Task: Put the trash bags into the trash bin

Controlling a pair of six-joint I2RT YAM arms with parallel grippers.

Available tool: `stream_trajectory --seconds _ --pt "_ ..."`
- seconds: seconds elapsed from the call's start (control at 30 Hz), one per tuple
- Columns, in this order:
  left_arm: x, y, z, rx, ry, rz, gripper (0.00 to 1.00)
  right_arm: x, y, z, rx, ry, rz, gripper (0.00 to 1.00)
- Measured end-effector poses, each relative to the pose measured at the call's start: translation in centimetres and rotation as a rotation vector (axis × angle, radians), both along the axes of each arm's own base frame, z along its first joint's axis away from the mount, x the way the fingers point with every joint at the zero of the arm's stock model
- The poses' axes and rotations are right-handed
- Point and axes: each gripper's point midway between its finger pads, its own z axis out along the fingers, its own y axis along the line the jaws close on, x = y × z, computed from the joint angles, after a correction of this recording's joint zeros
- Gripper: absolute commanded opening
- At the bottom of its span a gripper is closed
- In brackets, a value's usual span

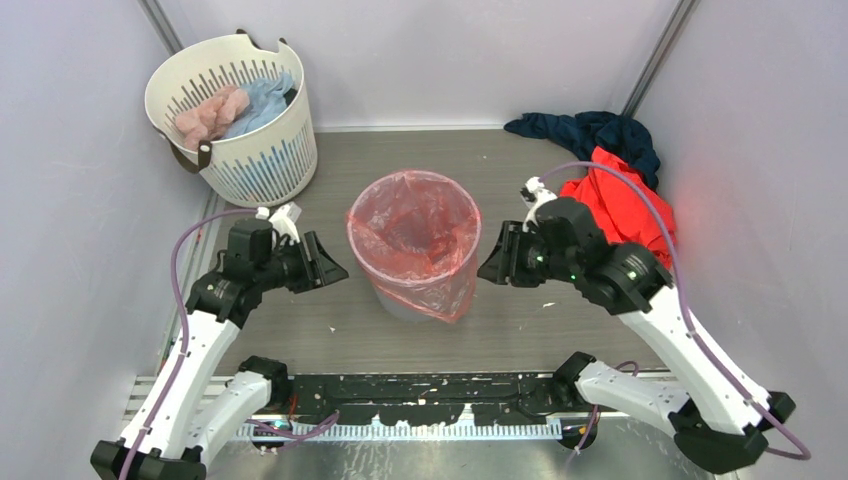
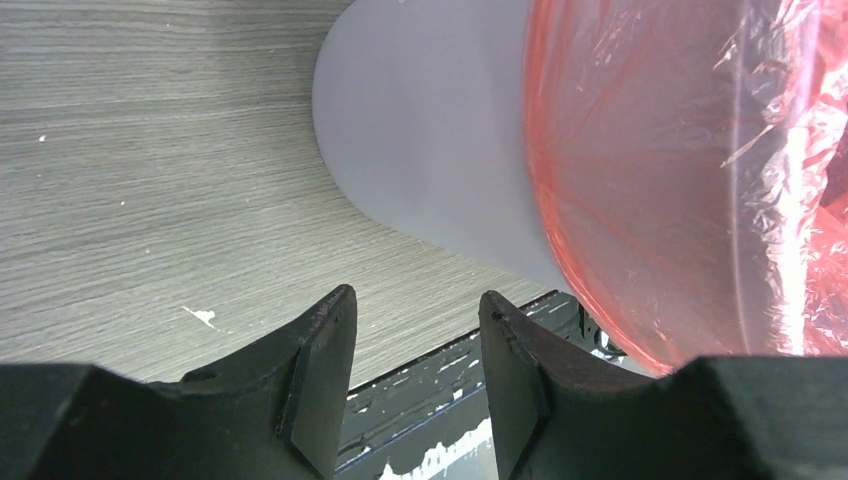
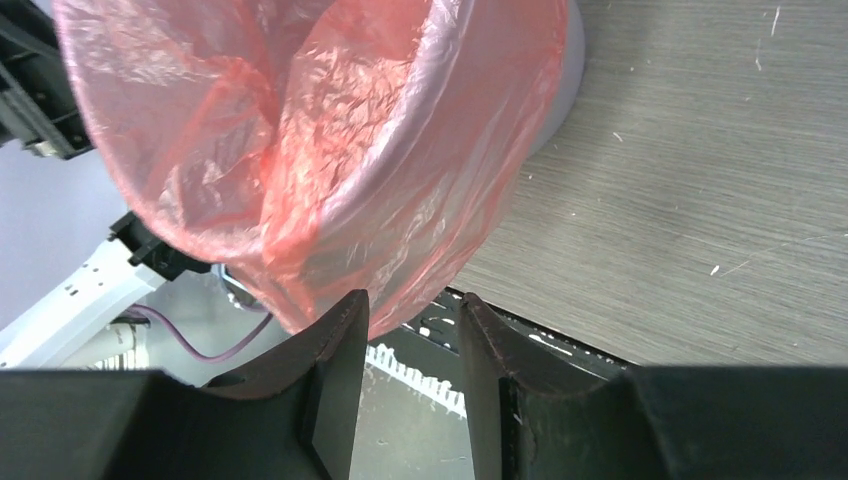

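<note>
The grey bin (image 1: 386,298) stands upright near the middle of the worktop (image 1: 330,335). The thin red bag (image 1: 413,235) lines it. The bag's mouth is spread open and folded over the rim, and its film hangs down the outer wall, lowest on the front right side.

The left tool (image 1: 338,270) sits just to the left of the bin, pointing at it. Its jaws are partly apart, with nothing between them. From the left wrist, the bin's bare grey wall (image 2: 430,130) and the bag's skirt (image 2: 660,180) lie ahead of the fingers, not touching them.

The right tool (image 1: 488,268) sits just to the right of the bin. Its jaws are also partly apart and empty. From the right wrist, the hanging film (image 3: 330,130) reaches down near one fingertip, but I cannot tell whether it touches.

A white slotted basket (image 1: 262,165) holding cloths stands at the back left. Dark blue (image 1: 590,130) and red-orange (image 1: 625,205) garments lie at the back right.
</note>
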Motion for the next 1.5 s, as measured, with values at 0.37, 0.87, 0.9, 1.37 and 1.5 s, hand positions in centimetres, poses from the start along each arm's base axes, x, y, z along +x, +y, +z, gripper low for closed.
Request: stream_trajectory --seconds 0.37,0.87,0.9,1.37,1.5 --pt "-0.3 0.2 -0.2 0.009 0.011 0.004 0.50 1.9 3.4 -3.4 -0.119 0.121 0.056 0.44" --pt "-0.6 0.3 -0.4 0.024 0.011 -0.010 0.50 9.4 4.6 -2.6 -0.165 0.041 -0.069 0.49" --pt "-0.6 0.3 -0.4 0.023 0.011 -0.010 0.49 10.2 4.5 -2.8 -0.163 0.040 -0.084 0.50" --pt "-1.0 0.3 0.0 0.013 -0.002 -0.016 0.50 17.6 4.0 0.3 -0.106 -0.040 -0.108 0.56" --pt "-1.0 0.2 -0.1 0.011 0.003 -0.015 0.49 16.9 3.1 0.0 -0.124 -0.028 -0.116 0.58"
